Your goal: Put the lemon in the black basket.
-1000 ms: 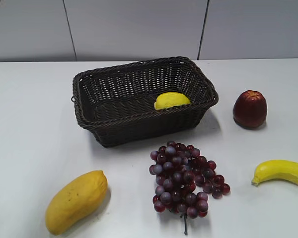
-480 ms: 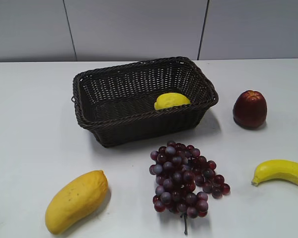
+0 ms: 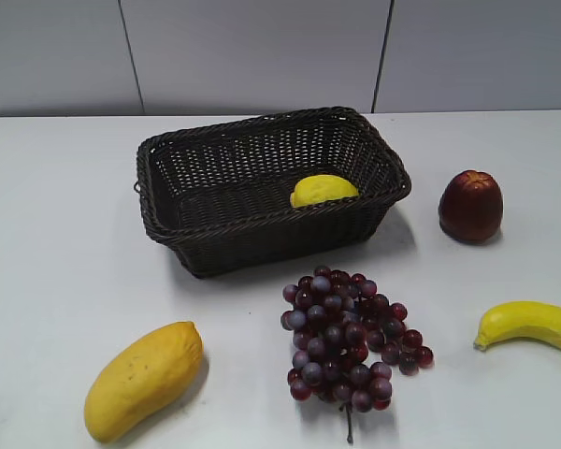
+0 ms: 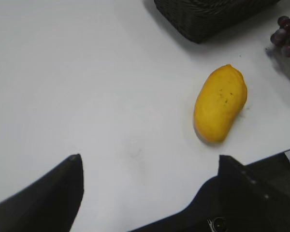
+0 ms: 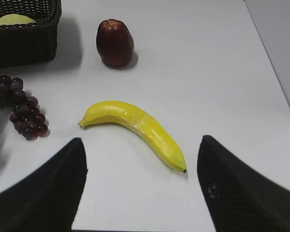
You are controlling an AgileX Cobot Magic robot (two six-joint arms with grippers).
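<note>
The lemon (image 3: 323,190) lies inside the black basket (image 3: 196,242), near its right front corner. The right wrist view shows the lemon's top (image 5: 15,19) over the basket's rim (image 5: 24,43). The left wrist view shows only a corner of the basket (image 4: 208,17). Neither arm shows in the exterior view. My left gripper (image 4: 150,159) is open and empty above bare table. My right gripper (image 5: 142,142) is open and empty above the table, just short of the banana.
A mango (image 3: 142,378) lies at the front left, also in the left wrist view (image 4: 220,103). A bunch of dark grapes (image 3: 351,339) lies in front of the basket. A dark red fruit (image 3: 469,205) stands at the right. A banana (image 3: 531,324) lies at the front right.
</note>
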